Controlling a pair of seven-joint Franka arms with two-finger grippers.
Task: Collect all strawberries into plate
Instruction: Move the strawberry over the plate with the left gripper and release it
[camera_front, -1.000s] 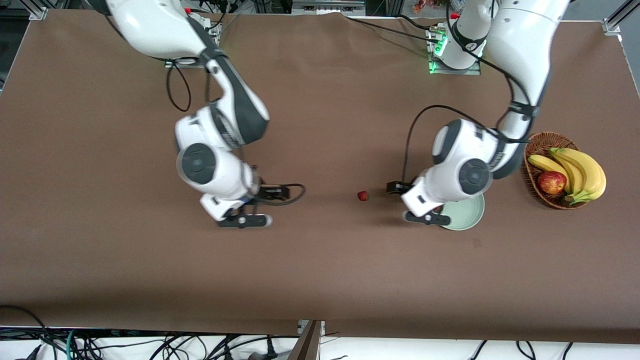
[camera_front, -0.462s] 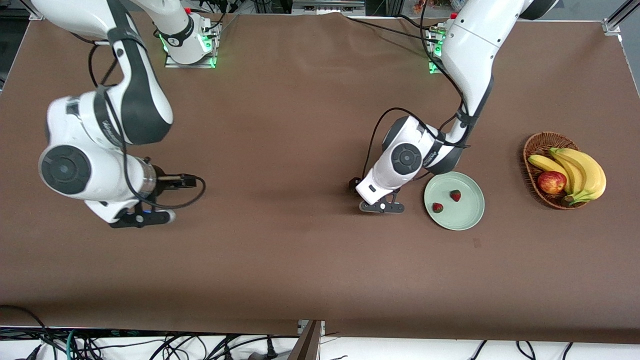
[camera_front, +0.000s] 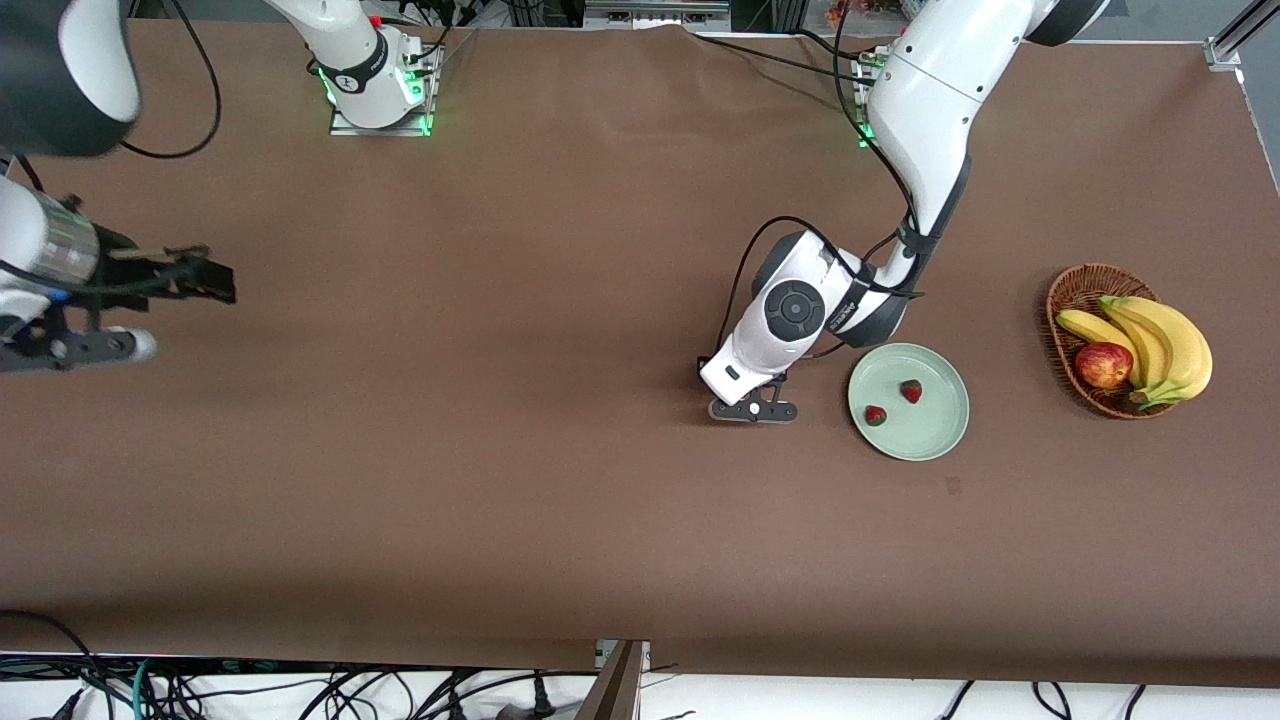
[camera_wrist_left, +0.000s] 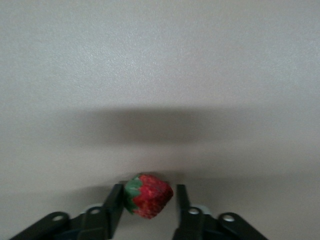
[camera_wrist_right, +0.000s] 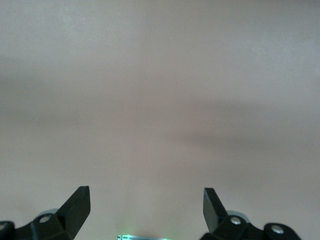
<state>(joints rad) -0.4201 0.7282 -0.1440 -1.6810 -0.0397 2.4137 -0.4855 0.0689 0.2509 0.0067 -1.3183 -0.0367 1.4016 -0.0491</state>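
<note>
Two strawberries (camera_front: 875, 415) (camera_front: 911, 391) lie in the mint-green plate (camera_front: 935, 435). My left gripper (camera_front: 752, 411) is down at the table beside the plate, on the side toward the right arm's end. In the left wrist view its jaws (camera_wrist_left: 149, 204) are drawn in around a third strawberry (camera_wrist_left: 152, 194) lying on the cloth. One finger (camera_wrist_left: 114, 205) presses the green cap and the other sits at the red side. My right gripper (camera_front: 80, 347) hangs open and empty over the right arm's end of the table; its fingers (camera_wrist_right: 77, 205) stand wide apart.
A wicker basket (camera_front: 1070, 290) with bananas (camera_front: 1165, 340) and a red apple (camera_front: 1103, 364) stands at the left arm's end of the table. The brown cloth (camera_front: 500, 450) covers the table.
The left gripper went from the edge of the plate down to the lone strawberry and narrowed its jaws around it. The right arm swung away toward its own end of the table.
</note>
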